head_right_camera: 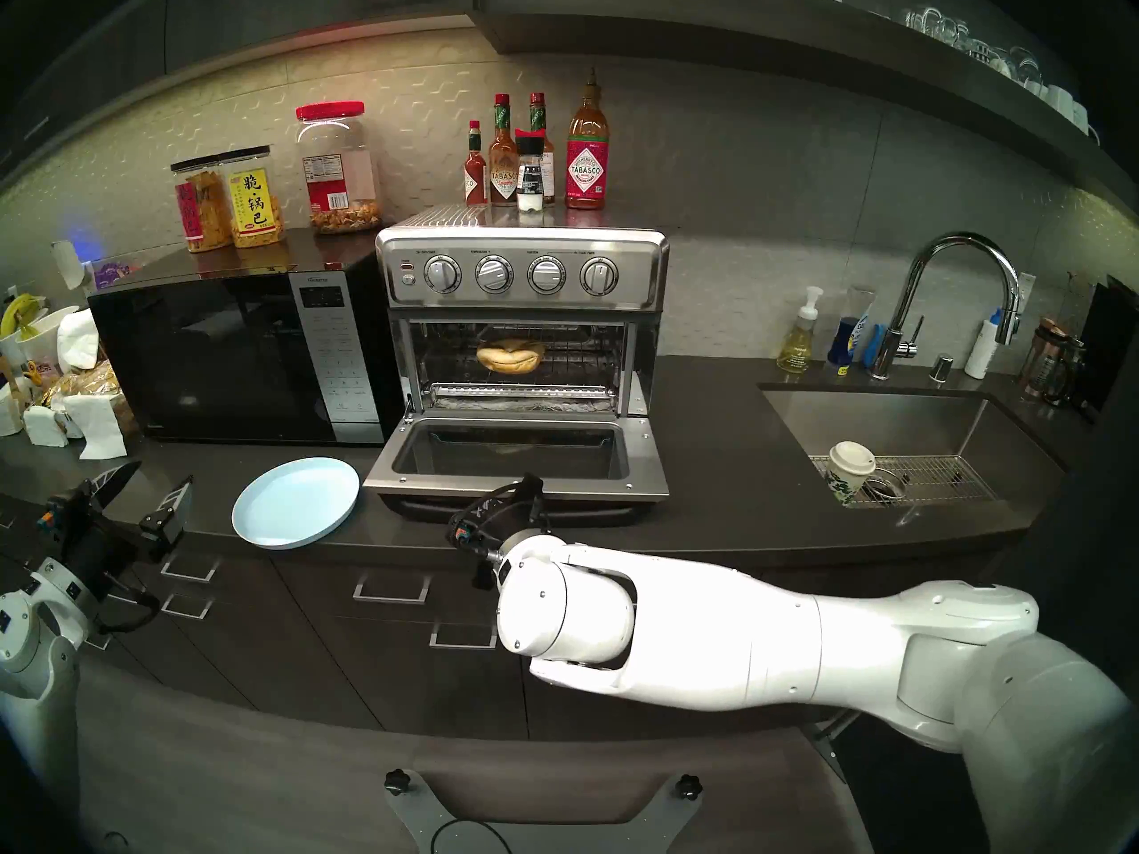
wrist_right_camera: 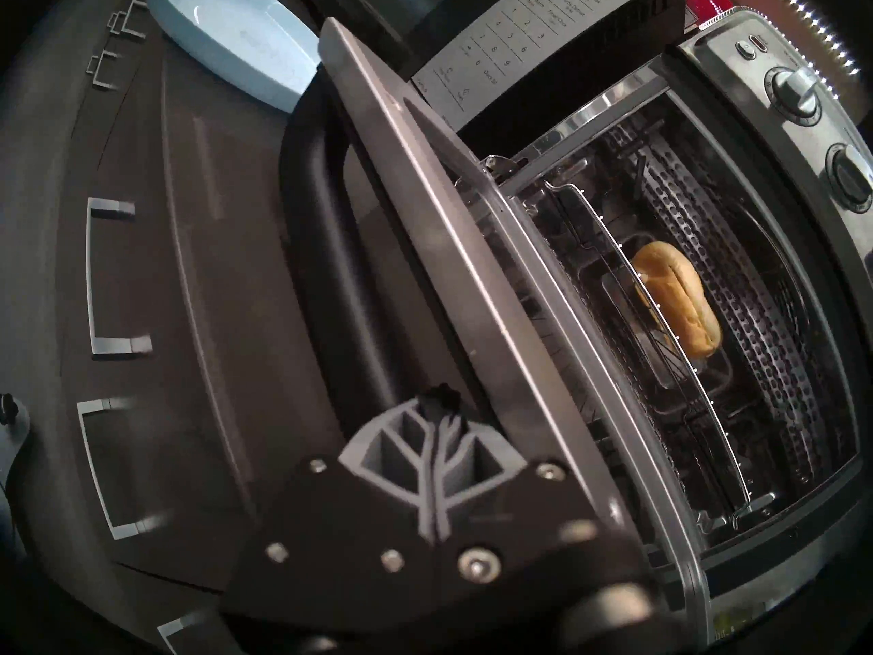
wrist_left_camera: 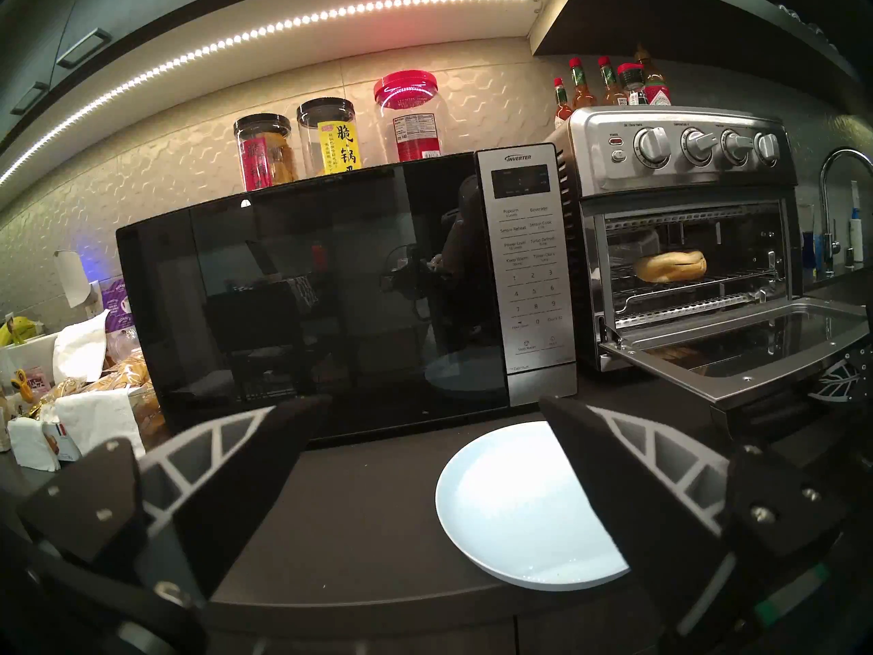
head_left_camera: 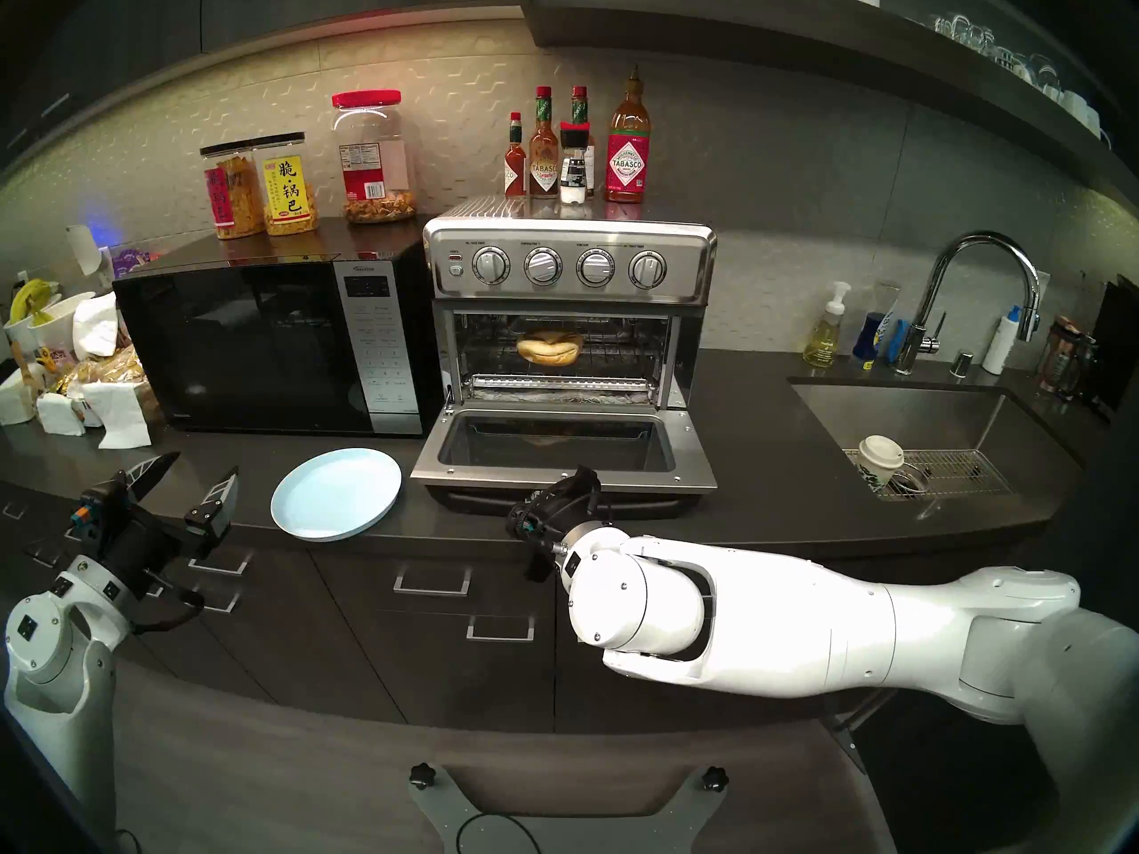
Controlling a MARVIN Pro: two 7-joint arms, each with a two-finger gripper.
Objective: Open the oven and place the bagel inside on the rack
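From the head views, your right hand hides its fingertips behind its own body at the oven door's front edge. The knob labels are too small to read, and the sink's far corner blurs out.

Golden bagel flat on wire rack inside steel oven, door dropped open.
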